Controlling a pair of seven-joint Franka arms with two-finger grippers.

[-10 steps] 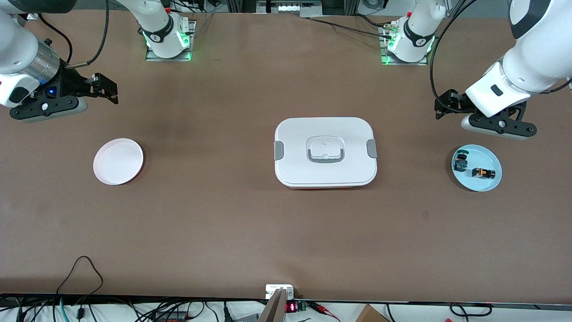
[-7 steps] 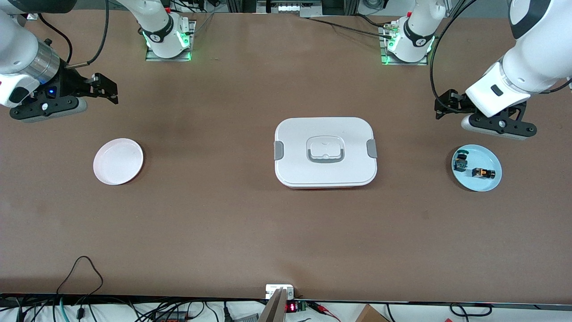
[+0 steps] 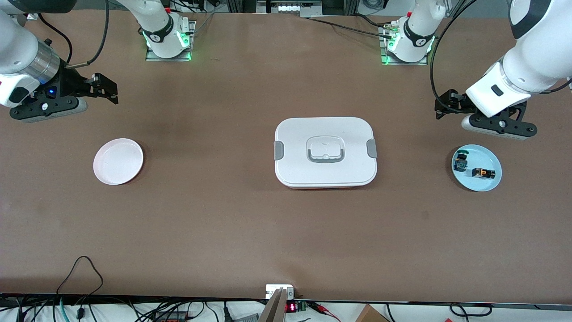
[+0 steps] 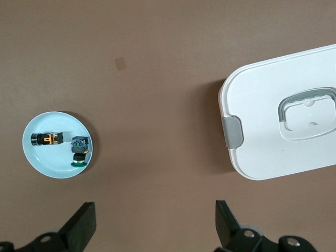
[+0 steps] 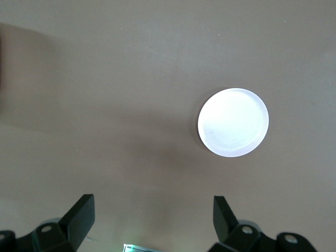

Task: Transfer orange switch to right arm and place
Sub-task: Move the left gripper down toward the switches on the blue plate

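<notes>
A: What is seen on the brown table (image 3: 223,223), taken from the largest thing down?

B: A white lidded container (image 3: 325,152) with grey side clips and a grey handle is set at the middle of the table. Toward the right arm's end a white plate (image 3: 118,161) is laid, with nothing on it. Toward the left arm's end a pale blue plate (image 3: 476,167) is placed, and two tiny components are held in it.

A: Where is the orange switch found?

B: The orange switch (image 3: 483,172) is lying on its side in the pale blue plate, just beside a black-and-teal component (image 3: 460,162), which is set a little farther from the front camera. In the left wrist view the same pair is shown, the orange switch (image 4: 47,138) near the black-and-teal component (image 4: 79,150) and not touching it, inside the pale blue plate (image 4: 37,160).

A: How are the grippers held?

B: The left gripper (image 4: 152,226) is held in the air over bare table next to the pale blue plate, its fingers spread wide with nothing between them. The right gripper (image 5: 152,220) is raised over the table by the white plate (image 5: 233,122), fingers likewise parted and nothing grasped. The right arm (image 3: 22,58) is seen waiting at its end of the table.
</notes>
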